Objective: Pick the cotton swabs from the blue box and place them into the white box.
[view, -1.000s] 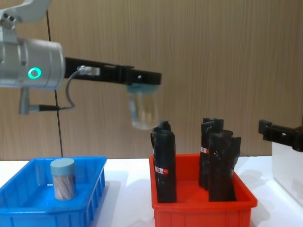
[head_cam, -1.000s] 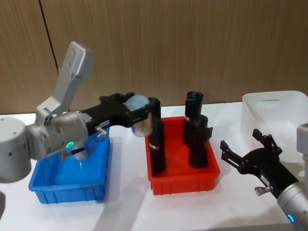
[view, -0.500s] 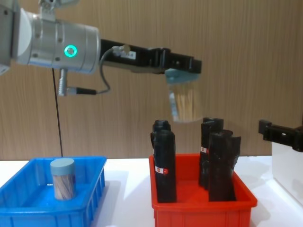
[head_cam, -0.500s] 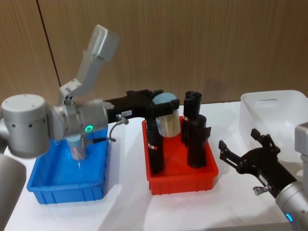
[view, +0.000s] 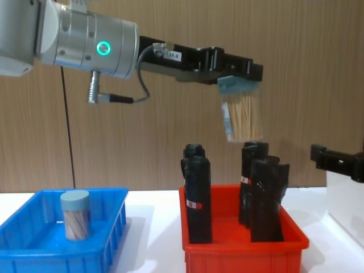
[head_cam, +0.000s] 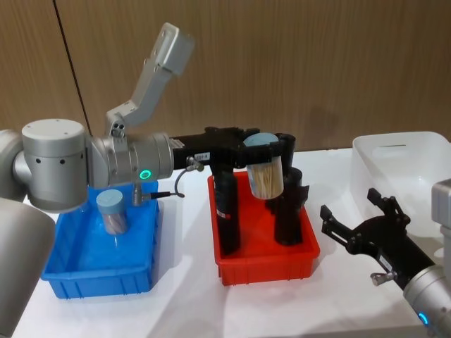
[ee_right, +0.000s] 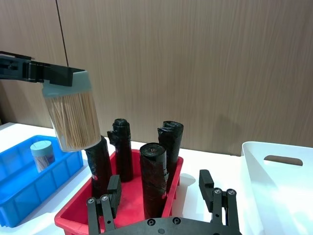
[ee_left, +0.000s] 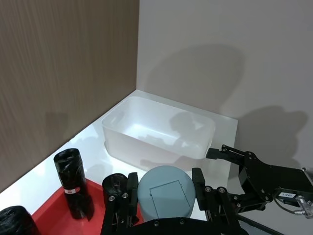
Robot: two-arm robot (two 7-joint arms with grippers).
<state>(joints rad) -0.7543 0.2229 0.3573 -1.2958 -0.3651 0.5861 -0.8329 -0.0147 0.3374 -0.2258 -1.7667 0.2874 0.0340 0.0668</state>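
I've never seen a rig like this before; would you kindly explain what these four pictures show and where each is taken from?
This is a robot with two arms, each ending in a gripper. One picture looks down from its head, one looks across from its chest, and one comes from a camera on each wrist. On the white table stand a blue box, a red bin of black cylinders and a white box. The left gripper is shut on a jar of cotton swabs, holding it by the lid over the red bin. A second jar stands in the blue box. The right gripper is open near the white box.
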